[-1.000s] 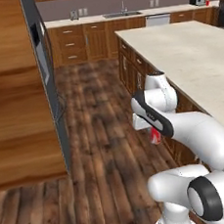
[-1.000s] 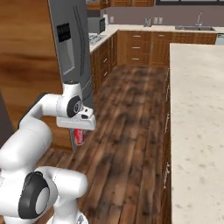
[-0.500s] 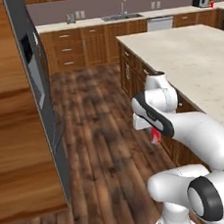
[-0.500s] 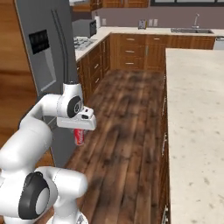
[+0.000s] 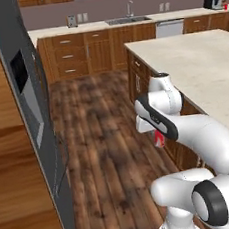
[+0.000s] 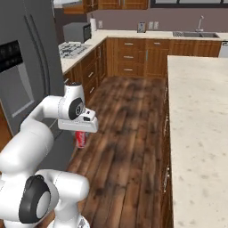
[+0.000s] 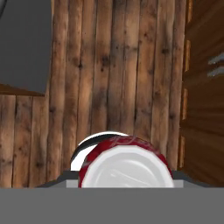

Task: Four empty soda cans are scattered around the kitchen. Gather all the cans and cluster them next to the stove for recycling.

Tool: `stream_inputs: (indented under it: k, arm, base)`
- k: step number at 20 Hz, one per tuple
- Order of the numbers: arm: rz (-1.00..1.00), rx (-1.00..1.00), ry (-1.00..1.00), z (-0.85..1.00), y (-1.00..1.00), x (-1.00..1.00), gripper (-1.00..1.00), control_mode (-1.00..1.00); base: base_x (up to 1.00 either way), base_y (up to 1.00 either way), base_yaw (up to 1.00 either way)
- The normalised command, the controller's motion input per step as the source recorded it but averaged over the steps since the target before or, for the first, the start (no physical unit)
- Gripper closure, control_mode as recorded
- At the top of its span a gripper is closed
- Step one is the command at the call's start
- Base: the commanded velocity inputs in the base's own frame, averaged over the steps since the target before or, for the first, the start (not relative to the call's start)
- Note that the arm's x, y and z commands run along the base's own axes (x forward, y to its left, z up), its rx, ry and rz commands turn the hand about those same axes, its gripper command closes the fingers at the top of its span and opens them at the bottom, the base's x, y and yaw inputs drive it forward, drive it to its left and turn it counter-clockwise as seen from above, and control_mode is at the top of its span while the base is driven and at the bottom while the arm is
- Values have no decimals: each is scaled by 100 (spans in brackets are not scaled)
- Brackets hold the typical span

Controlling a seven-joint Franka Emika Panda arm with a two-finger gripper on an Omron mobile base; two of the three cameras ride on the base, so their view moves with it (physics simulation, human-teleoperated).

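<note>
**Red can carried above the kitchen floor**

The gripper [image 6: 81, 133] hangs over the wooden floor [image 6: 129, 116] with a red soda can [image 6: 80, 139] clamped between its fingers, the can upright and clear of the boards. In the left base view the can [image 5: 160, 140] shows as a small red patch under the hand, just beside the island's cabinet front. The hand view looks straight down on the can's silvery end [image 7: 125, 168], its red rim around it and the planks far below; the grey fingertips show there on either side of the can, clamping it.

The stove [image 6: 72, 49] sits on the counter at the far left of the right base view, well apart from the can, with a dark microwave [image 6: 76, 32] behind it. The grey fridge [image 6: 24, 71] stands to the arm's left. The pale-topped island [image 6: 196, 116] runs along the right, and a sink [image 5: 127, 19] lies in the back counter.
</note>
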Motion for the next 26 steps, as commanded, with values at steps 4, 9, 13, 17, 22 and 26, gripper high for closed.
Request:
stream_inputs:
  k: [4,9,13,17,22,26]
  arm:
    - [0,0,0,0,0,0,100,100]
    - [0,0,0,0,0,0,100,100]
    - [0,0,0,0,0,0,100,100]
    - [0,0,0,0,0,0,100,100]
    - [0,0,0,0,0,0,100,100]
    - [0,0,0,0,0,0,100,100]
  base:
    - [100,0,0]
    - [100,0,0]
    - [100,0,0]
    - [100,-2,0]
    - [100,-3,0]
    - [100,-2,0]
